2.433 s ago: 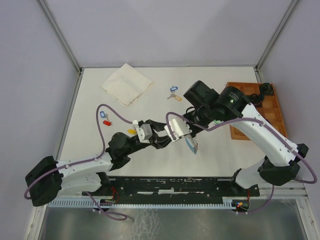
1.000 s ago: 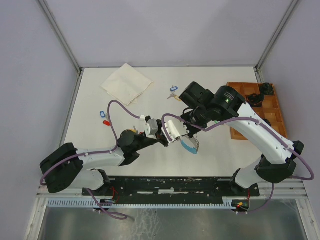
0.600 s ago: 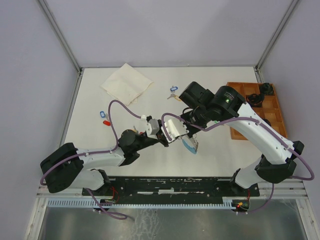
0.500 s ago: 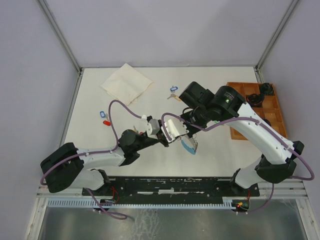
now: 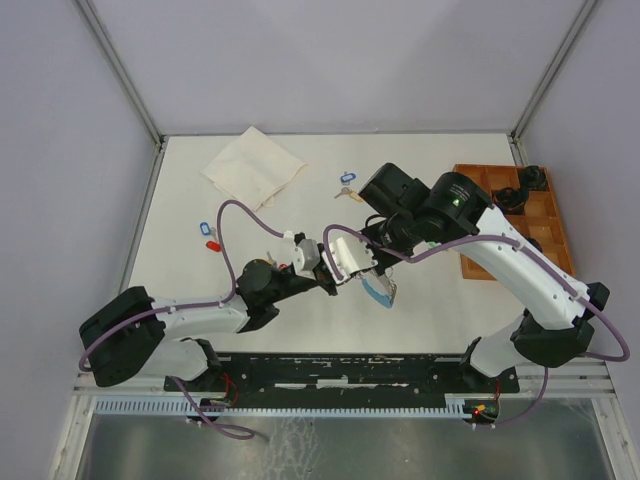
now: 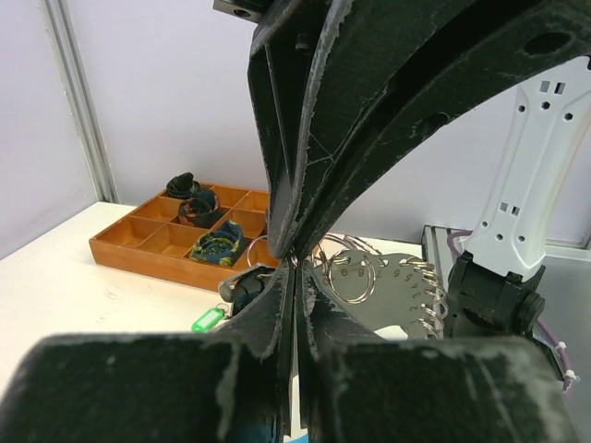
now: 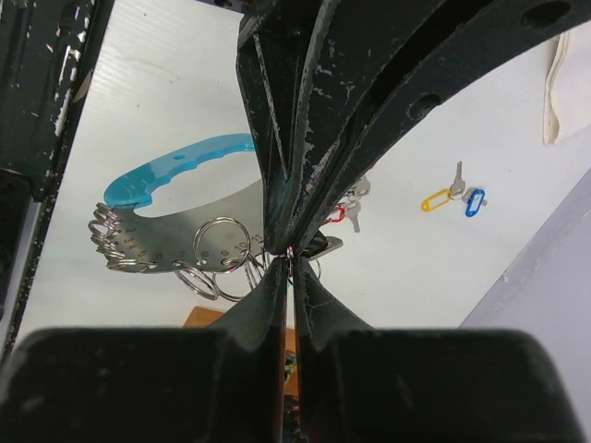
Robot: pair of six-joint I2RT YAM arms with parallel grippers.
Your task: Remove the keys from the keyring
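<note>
The keyring (image 5: 381,291), a silver numbered plate (image 6: 397,286) with a light-blue band (image 7: 175,166) and several split rings, hangs above the table's middle. My right gripper (image 7: 288,259) is shut, its tips pinching a thin ring at the plate's edge. My left gripper (image 6: 295,264) meets it tip to tip and is shut on the same bunch of rings. A green-tagged key (image 6: 208,320) and a red-tagged key (image 7: 337,214) lie on the table. Loose keys lie on the table: blue tag (image 5: 347,177), yellow (image 5: 351,195), and blue (image 5: 206,228) and red (image 5: 211,245) at the left.
A folded white cloth (image 5: 252,168) lies at the back left. A wooden compartment tray (image 5: 520,215) with dark items stands at the right edge, also seen from the left wrist as the tray (image 6: 138,242). Purple cables loop over both arms.
My left gripper's jaws have closed at the ring bunch. Both arms and the keyring have stayed almost where they were over the last second.
</note>
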